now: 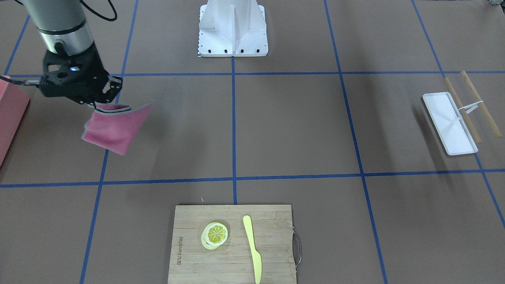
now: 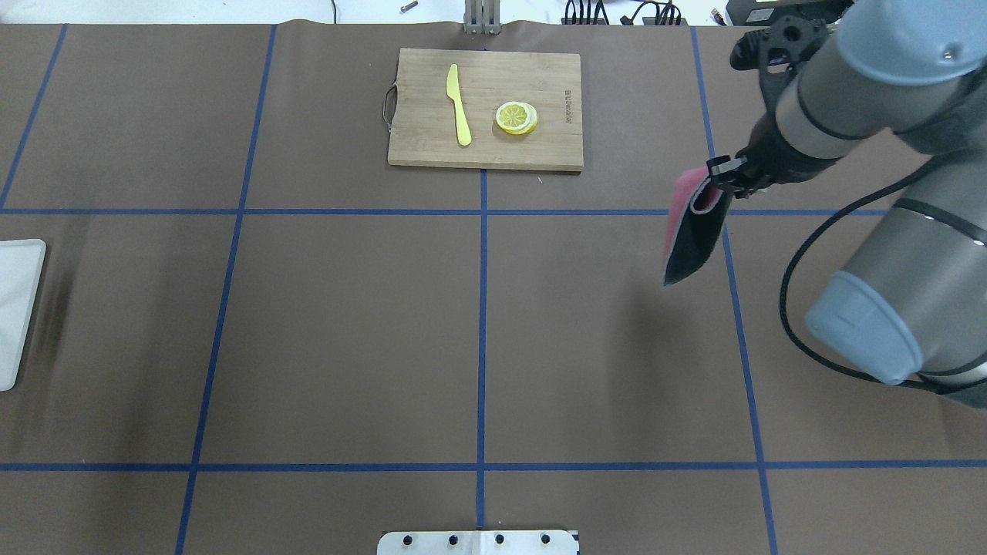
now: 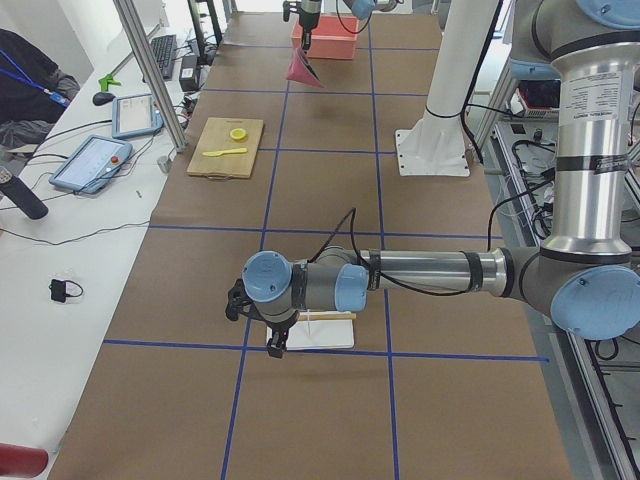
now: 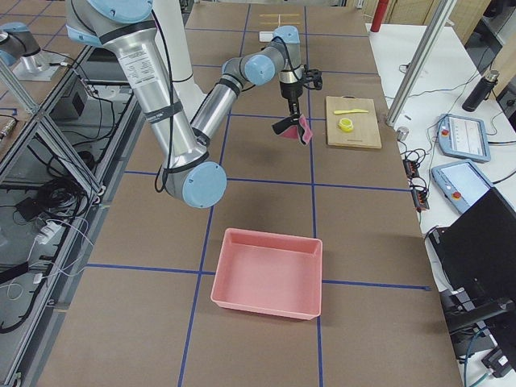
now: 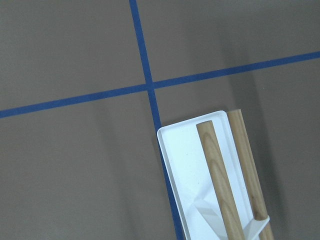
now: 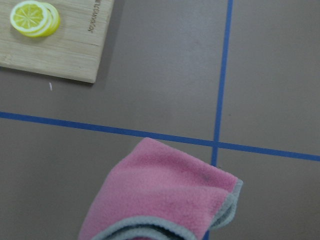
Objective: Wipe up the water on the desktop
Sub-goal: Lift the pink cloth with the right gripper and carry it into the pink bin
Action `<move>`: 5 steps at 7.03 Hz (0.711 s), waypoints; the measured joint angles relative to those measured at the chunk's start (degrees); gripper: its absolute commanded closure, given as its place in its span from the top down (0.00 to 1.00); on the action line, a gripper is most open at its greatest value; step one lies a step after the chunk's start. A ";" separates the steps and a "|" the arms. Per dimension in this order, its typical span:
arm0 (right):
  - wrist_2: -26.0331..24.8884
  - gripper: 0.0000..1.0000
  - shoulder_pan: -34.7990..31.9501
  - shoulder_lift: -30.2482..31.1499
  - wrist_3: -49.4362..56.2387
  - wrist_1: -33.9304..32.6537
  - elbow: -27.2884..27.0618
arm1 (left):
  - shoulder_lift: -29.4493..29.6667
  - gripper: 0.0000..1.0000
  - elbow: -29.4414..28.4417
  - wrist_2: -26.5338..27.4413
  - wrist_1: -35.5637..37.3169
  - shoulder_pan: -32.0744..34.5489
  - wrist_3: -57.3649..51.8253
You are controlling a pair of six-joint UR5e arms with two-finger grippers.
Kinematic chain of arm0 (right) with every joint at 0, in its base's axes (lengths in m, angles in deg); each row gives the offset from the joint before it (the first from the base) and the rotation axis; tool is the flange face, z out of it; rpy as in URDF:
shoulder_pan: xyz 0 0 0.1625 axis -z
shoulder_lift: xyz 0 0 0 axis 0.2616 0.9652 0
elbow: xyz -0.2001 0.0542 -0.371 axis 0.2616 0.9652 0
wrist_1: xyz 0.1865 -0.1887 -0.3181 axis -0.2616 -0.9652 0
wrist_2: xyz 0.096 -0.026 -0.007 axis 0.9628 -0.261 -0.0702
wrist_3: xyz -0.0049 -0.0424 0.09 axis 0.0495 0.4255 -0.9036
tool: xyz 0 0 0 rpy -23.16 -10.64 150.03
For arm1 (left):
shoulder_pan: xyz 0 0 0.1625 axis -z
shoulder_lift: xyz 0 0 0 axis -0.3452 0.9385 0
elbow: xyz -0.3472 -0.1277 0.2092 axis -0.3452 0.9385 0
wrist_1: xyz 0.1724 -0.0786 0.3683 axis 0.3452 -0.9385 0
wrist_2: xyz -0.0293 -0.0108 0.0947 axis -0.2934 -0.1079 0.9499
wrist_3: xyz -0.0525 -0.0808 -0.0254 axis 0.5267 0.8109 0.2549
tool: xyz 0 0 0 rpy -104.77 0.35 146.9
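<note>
Desktop [image 1: 300,126] matt; cloth [image 6: 160,195] fuzzy fleece; board [image 1: 197,260] smooth bamboo, unvarn.

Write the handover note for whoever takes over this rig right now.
Right hand: shut on the pink cloth, which hangs folded over the desktop, seemingly clear of it, near a tape crossing.
Left hand: hovers over the white tray with the chopsticks; whether it is open or shut cannot be told.
Done: the cloth is picked up.
Left: no water shows in any view. Carry the cloth to the pink bin and let it go.
</note>
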 measured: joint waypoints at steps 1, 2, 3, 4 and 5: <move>1.69 0.00 -3.37 5.58 6.04 -0.03 -3.04 | -0.17 0.99 0.15 0.11 0.06 0.03 0.00; 3.30 0.00 -7.04 11.68 12.65 0.19 -5.92 | -0.24 0.99 0.20 0.20 0.04 0.07 0.00; 5.12 0.00 -11.16 18.02 20.10 0.47 -8.37 | -0.26 0.99 0.21 0.24 0.03 0.11 0.00; 6.54 0.00 -15.38 23.86 27.86 0.70 -10.02 | -0.28 0.99 0.19 0.28 -0.02 0.12 0.00; 8.16 0.00 -19.91 29.16 35.77 1.49 -10.76 | -0.28 0.99 0.17 0.32 -0.10 0.13 0.00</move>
